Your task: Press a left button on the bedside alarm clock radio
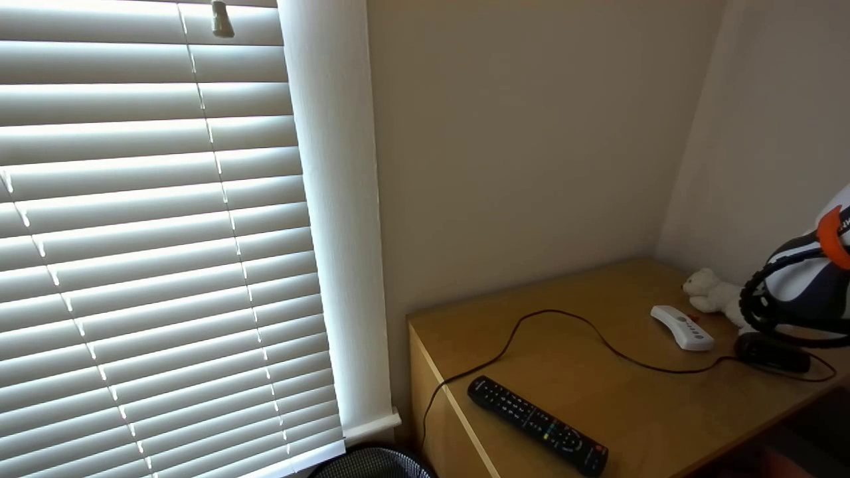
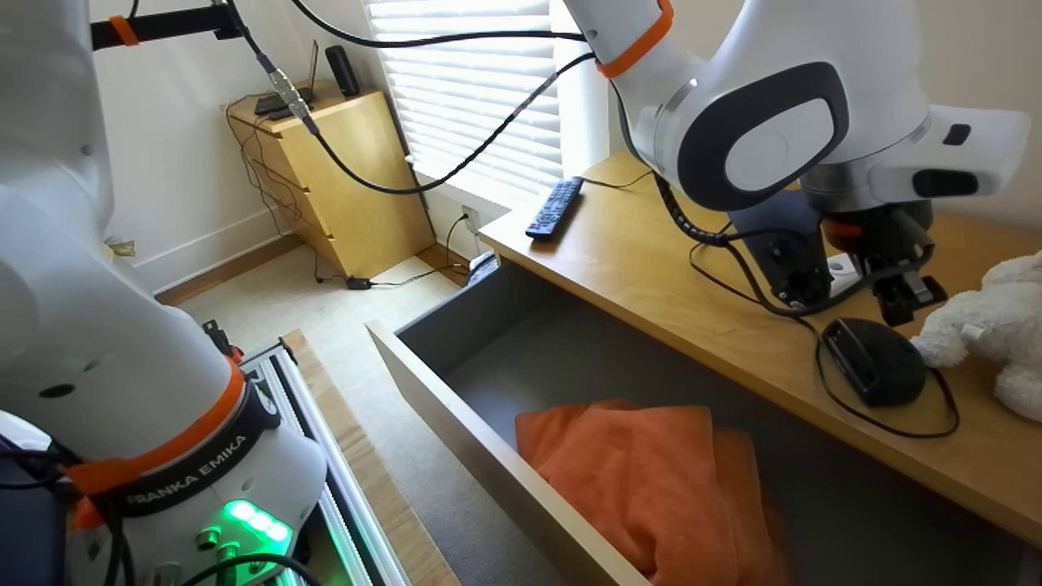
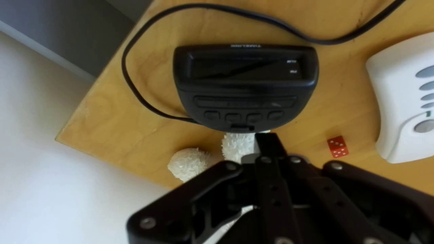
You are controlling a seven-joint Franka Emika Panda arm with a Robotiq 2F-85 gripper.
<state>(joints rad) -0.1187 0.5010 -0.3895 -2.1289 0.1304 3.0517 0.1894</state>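
The black alarm clock radio lies on the wooden top with its thin cord curving round it. It also shows in both exterior views. In the wrist view its dark display is at the top and a row of several small buttons runs along its rounded edge. My gripper is shut and empty, its tips just below that rounded edge in the picture. In an exterior view the gripper hangs above and behind the clock, apart from it. The fingertips show in the second exterior view.
A white plush bear sits close beside the clock. A white gadget and a red die lie nearby. The long black remote lies farther off. An open drawer with orange cloth juts out below.
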